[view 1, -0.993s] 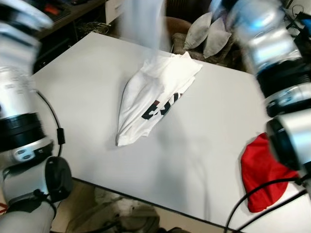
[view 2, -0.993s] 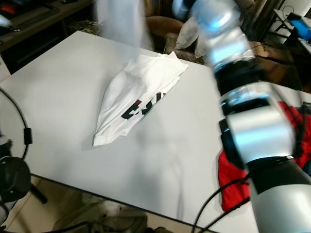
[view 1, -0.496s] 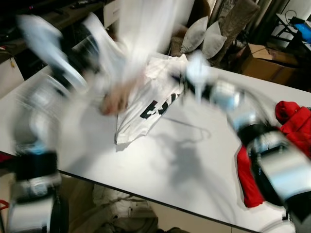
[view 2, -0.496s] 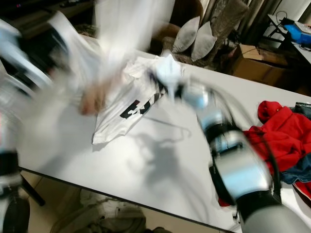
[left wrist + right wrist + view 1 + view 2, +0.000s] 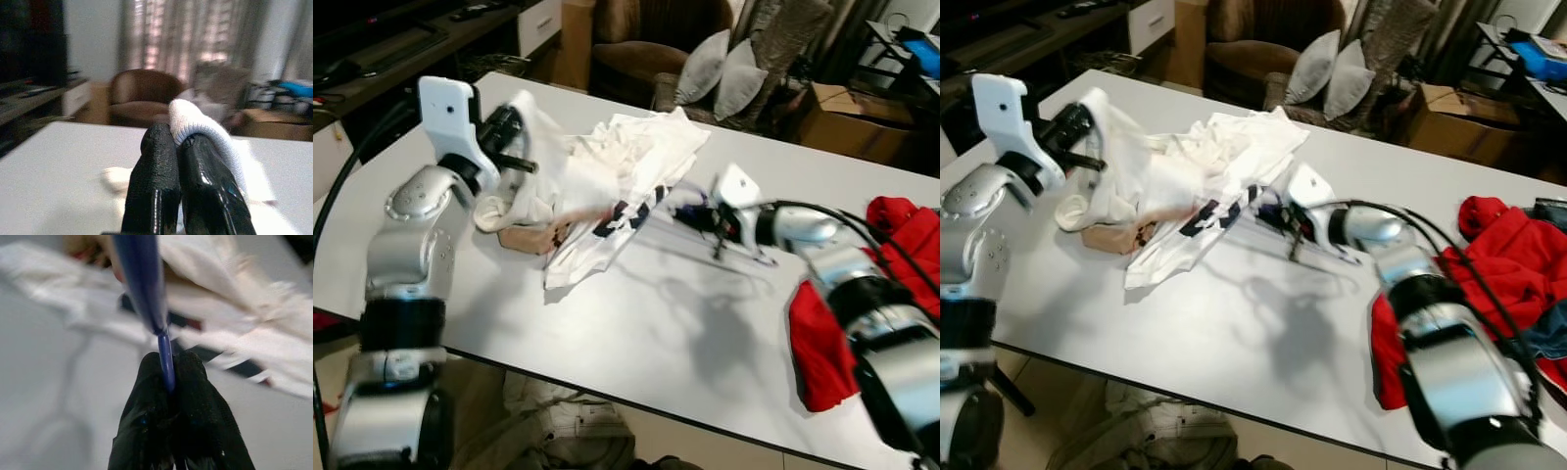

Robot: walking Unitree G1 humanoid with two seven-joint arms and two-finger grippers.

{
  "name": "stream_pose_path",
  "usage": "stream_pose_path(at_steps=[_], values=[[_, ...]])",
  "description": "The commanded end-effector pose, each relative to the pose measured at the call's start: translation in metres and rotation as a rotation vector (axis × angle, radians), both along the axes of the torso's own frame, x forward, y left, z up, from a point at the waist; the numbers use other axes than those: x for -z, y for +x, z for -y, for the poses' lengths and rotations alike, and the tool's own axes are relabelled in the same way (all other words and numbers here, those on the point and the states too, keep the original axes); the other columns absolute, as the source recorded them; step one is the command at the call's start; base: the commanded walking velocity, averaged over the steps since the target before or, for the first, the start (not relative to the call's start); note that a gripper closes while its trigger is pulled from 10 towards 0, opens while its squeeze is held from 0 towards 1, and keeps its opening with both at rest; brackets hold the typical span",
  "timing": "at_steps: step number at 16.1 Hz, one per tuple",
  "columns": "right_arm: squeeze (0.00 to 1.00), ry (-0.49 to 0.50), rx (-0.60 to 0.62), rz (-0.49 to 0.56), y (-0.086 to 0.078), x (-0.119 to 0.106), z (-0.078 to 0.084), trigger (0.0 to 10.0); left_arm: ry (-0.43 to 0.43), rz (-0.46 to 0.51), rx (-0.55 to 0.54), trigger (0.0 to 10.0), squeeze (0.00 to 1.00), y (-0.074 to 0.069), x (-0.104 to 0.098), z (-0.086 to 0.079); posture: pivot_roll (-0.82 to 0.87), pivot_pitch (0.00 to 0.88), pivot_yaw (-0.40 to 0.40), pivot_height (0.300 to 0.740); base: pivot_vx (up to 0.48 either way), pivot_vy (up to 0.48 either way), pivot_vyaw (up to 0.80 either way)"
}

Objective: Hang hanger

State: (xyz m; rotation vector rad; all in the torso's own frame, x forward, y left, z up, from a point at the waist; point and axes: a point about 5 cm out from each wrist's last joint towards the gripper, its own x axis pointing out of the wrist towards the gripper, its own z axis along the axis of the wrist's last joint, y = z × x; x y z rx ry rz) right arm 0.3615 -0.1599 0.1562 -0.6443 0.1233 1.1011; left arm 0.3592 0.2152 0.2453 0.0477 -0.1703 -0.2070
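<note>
A white T-shirt (image 5: 631, 157) with dark lettering lies bunched on the white table (image 5: 636, 323). My left gripper (image 5: 521, 159) is at the shirt's left side, shut on a rolled white edge of a second garment and lifting it a little. From the right, my right gripper (image 5: 702, 213) reaches to the shirt's lettered side and is shut on a thin blue hanger (image 5: 142, 279). The hanger points in toward the shirt, its far end blurred against the cloth.
A tan patch of the second white garment lies over the shirt's left edge. A red garment (image 5: 901, 245) is heaped at the table's right edge. Behind the table stand a brown armchair (image 5: 636, 39), grey cushions (image 5: 724, 64) and a cardboard box (image 5: 862, 122).
Both arms have swung down from close to the camera to the shirt. The left gripper now holds the edge of a second white garment, which has come down over the shirt. The view has also shifted.
</note>
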Motion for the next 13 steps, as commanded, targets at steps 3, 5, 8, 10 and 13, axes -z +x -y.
stream_pose_path(at_steps=[3, 5, 8, 10, 13], values=[[0.00, -0.099, -0.041, -0.070, -0.005, -0.011, 0.023, 10.0, 0.034, 0.037, -0.084, 10.0, 0.00, 0.012, -0.014, -0.017, -0.03, 0.000, -0.105, 0.740, 0.000, 0.000, 0.00], [0.00, -0.067, -0.020, -0.074, -0.009, -0.032, 0.039, 10.0, 0.124, -0.058, -0.056, 10.0, 0.00, 0.014, 0.003, -0.020, -0.04, 0.000, -0.099, 0.740, 0.000, 0.000, 0.00], [0.00, 0.020, 0.004, -0.078, -0.020, -0.058, 0.064, 10.0, 0.221, -0.227, 0.085, 10.0, 0.36, -0.001, 0.045, -0.008, -0.04, 0.000, -0.091, 0.740, 0.000, 0.000, 0.00], [0.00, 0.068, 0.012, -0.073, -0.030, -0.075, 0.079, 10.0, 0.239, -0.271, 0.145, 10.0, 1.00, -0.011, 0.050, -0.010, -0.04, 0.000, -0.084, 0.740, 0.000, 0.000, 0.00], [0.00, 0.234, 0.126, -0.031, -0.036, -0.086, 0.096, 10.0, 0.432, -0.441, 0.347, 10.0, 1.00, -0.042, 0.046, -0.013, -0.04, 0.000, -0.089, 0.740, 0.000, 0.000, 0.00]])
